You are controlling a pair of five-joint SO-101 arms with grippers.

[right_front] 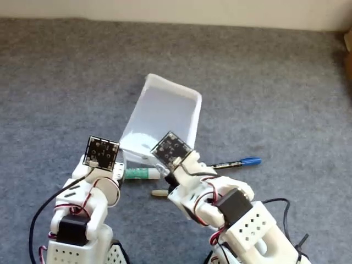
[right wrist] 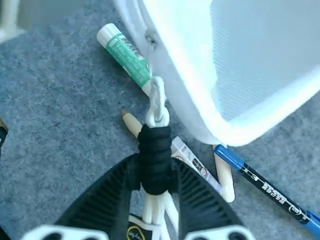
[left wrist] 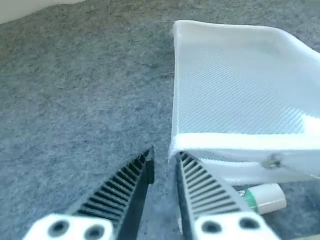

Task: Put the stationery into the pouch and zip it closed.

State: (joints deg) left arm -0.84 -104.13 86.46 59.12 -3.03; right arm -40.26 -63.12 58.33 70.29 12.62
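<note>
The white mesh pouch [right_front: 162,113] lies open-mouthed on the grey carpet, its mouth towards the arms. My right gripper [right wrist: 155,165] is shut on the black cord [right wrist: 154,155] tied to the zipper pull [right wrist: 157,102] at the pouch's near edge. My left gripper [left wrist: 165,161] hovers narrowly open beside the pouch's near left corner [left wrist: 175,142], holding nothing. A green-and-white glue stick [right_front: 140,174] lies outside the pouch between the two arms. A blue pen [right_front: 239,163] rests to the right of the pouch. Pale wooden pencils [right wrist: 134,123] lie under my right gripper.
A small labelled white item [right wrist: 196,164] lies beside the pencils. Grey carpet [right_front: 60,82] stretches to the left, the right and beyond the pouch. A pale wall edge [right_front: 176,11] runs along the far side.
</note>
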